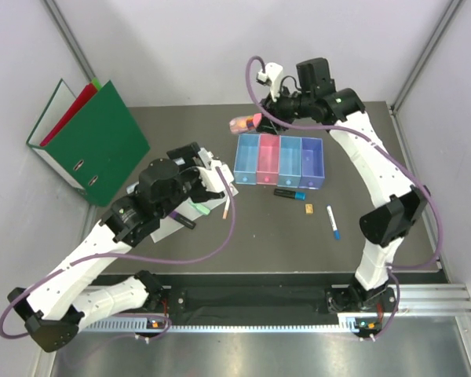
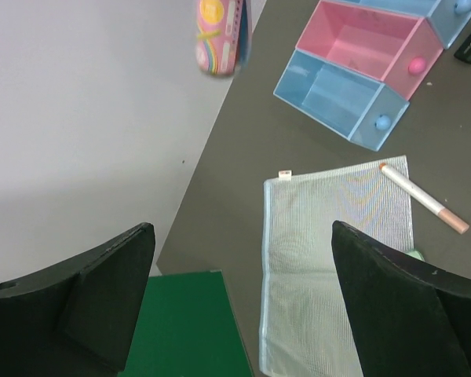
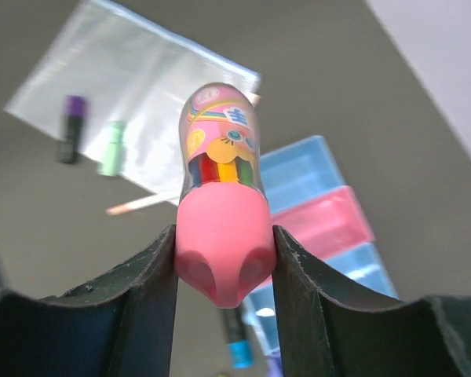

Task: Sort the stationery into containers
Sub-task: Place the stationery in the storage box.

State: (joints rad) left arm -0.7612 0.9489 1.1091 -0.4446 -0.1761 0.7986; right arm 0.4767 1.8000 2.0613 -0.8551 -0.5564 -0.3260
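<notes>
White with a blue tip, a pen lies nearest me on the tabletop. A tiny tan block and a black marker lie just beyond it, in front of the bins. To the left my left gripper hangs empty, fingers wide apart, over a clear sleeve with a pale pen resting on one corner.

Farther out stand the four joined bins: light blue, pink, blue, purple. Farthest of all, my right gripper is clamped on the pink cap of the glue stick. It holds the stick in the air off the far left corner of the light blue bin, not yet over any opening as far as I can judge.

My worry is the grip: I have only the cap, so the body could tip or the cap could pull loose. If I let go from here, the stick would likely hit the rim or land behind the row and roll.
</notes>
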